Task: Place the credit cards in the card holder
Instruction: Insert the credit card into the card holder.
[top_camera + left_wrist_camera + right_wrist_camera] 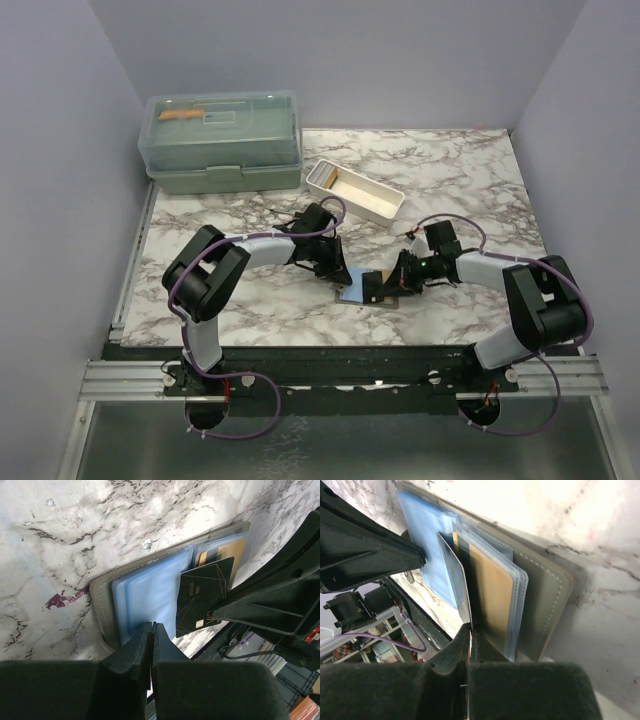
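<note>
The grey-olive card holder (pixel 352 294) lies open on the marble table between my two grippers. Its light blue sleeves (pixel 150 590) are fanned out. A tan/gold card (pixel 222 555) sits in a sleeve on the right half and also shows in the right wrist view (pixel 490 590). My right gripper (pixel 470 626) is shut on the edge of a black card with gold lines (pixel 202 600), held tilted among the sleeves. My left gripper (pixel 151 626) is shut, its tips resting on the blue sleeve at the holder's near edge. The grey cover (pixel 545 595) lies flat.
A big green lidded box (pixel 222 140) stands at the back left. A long white tray (pixel 355 190) lies behind the grippers. A small purple stain (pixel 60 600) marks the table left of the holder. The table's front edge is just below the holder.
</note>
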Robot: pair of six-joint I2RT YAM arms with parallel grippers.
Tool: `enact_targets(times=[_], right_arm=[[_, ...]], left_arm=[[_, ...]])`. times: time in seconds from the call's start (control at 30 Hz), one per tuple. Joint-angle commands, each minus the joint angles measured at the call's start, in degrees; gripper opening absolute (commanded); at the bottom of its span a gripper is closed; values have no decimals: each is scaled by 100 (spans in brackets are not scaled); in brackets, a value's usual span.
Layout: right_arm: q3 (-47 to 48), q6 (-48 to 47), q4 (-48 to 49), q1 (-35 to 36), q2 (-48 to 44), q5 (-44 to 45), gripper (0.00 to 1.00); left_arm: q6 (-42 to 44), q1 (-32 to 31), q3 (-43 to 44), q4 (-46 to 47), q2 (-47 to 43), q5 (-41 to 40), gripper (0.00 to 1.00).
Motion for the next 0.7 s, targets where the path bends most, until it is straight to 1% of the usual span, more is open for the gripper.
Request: enact_targets(times=[0.0,0.23,0.3,0.37,0.5,0.53,0.57,0.6,0.67], right_arm=[[198,-260,-151,-30,216,30,0],[429,-579,-77,-30,609,-64,0],[428,-610,2,-30,651,-74,0],[398,-620,50,-30,635,-47,0],[274,-480,266,-30,594,-97,0],[228,-428,337,-35,581,-113,1],[182,-371,399,-31,569,-96,6],[144,-319,441,-27,543,-45,11],[64,-197,526,6,453,29,15]], left_arm=[[230,-39,3,-328,116,-487,4],[248,-58,56,-336,119,-458,4],[248,-58,77,-337,67,-389,6],[235,-49,103,-346,-54,-341,10],[227,28,65,-426,-434,-401,24],[234,74,20,-452,-538,-473,27],[250,101,-36,-478,-629,-563,29],[265,128,-100,-498,-716,-677,29],[283,148,-233,-513,-795,-863,30]])
